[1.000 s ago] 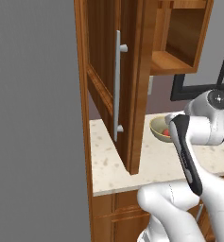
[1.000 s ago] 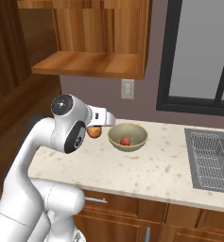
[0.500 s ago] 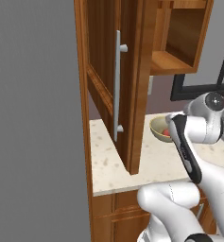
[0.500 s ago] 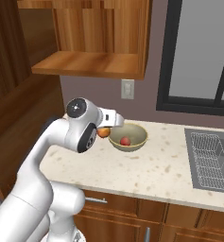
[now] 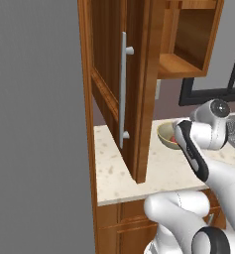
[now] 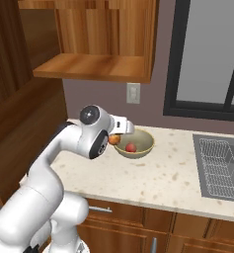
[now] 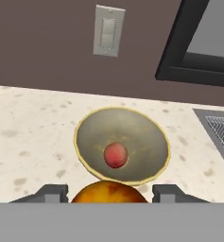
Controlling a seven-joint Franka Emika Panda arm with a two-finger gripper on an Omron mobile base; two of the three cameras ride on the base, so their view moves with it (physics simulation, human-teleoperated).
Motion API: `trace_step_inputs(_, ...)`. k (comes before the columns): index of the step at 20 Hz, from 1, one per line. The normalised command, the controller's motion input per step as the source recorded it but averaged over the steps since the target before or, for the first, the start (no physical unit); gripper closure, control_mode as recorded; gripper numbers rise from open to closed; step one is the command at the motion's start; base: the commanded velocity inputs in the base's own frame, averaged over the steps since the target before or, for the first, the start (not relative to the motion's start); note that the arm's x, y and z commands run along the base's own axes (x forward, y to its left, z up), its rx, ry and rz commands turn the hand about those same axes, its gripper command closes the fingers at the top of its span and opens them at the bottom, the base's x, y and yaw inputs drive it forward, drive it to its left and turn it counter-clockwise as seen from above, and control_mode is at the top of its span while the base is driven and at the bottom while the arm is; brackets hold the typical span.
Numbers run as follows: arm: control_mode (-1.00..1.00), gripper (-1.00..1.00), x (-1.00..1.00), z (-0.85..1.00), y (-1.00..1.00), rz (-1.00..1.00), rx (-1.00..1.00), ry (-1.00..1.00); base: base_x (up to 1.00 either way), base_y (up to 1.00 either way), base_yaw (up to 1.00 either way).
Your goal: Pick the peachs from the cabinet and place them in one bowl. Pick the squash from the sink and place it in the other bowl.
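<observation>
Just short of the tan bowl's near-left rim, the pincer [image 7: 108, 193] pinches a round peach [image 7: 108, 193], glossy orange with yellow patches, between its dark fingertips [image 7: 52, 193]. The wide, shallow bowl [image 7: 153, 142] sits on the speckled beige table [image 7: 33, 137] and holds a second, redder peach [image 7: 116, 155] at its middle. A white wall switch [image 7: 107, 30] is on the brown wall beyond. Far right lies the sink's wire rack [image 6: 218, 165]. The wooden cabinet [image 5: 139, 89] stands open at left, its grey bar handle [image 5: 123, 94] upright.
</observation>
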Motion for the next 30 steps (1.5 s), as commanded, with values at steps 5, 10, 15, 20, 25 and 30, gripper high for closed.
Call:
trace_step_inputs(5, -1.00, 1.00, 0.03, -0.41, -0.15, 0.00, 0.00, 0.00, 0.00, 0.00, 0.00)
trace_step_inputs(10, -1.00, 1.00, 0.05, -0.33, -0.09, 0.00, 0.00, 0.00, 0.00, 0.00, 0.00)
trace_step_inputs(15, -1.00, 1.00, 0.18, -0.04, 0.00, 0.00, 0.00, 0.00, 0.00, 0.00, 0.00)
trace_step_inputs(20, -1.00, 1.00, 0.35, 0.00, 0.00, 0.00, 0.00, 0.00, 0.00, 0.00, 0.00)
trace_step_inputs(25, -1.00, 1.00, 0.47, -0.01, 0.00, 0.00, 0.00, 0.00, 0.00, 0.00, 0.00)
trace_step_inputs(30, -1.00, 1.00, 0.49, -0.19, -0.04, 0.00, 0.00, 0.00, 0.00, 0.00, 0.00)
